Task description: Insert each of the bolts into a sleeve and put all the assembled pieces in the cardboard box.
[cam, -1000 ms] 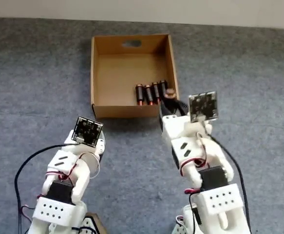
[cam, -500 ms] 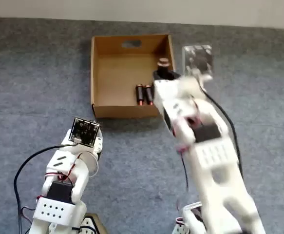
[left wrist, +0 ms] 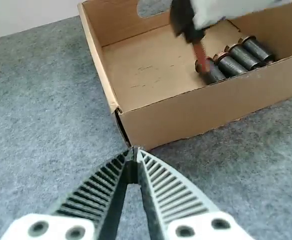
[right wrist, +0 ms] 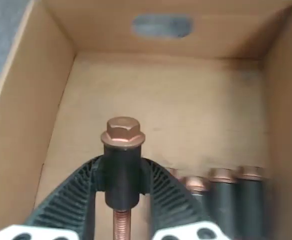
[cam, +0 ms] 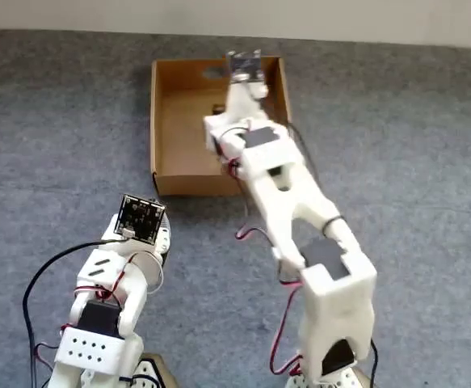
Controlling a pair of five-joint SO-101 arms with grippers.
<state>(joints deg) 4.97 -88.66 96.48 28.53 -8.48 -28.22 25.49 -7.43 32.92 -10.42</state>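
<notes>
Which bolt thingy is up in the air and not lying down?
The piece clamped in the right gripper, held over the cardboard box floor. The other pieces lie side by side in the box.

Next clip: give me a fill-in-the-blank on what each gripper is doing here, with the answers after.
1. The right gripper is shut on a black ____ with a copper bolt through it.
2. It holds that piece over the cardboard ____, where finished pieces lie in a row.
3. The left gripper is ____, holding nothing, over the carpet.
Missing words: sleeve; box; shut.
</notes>
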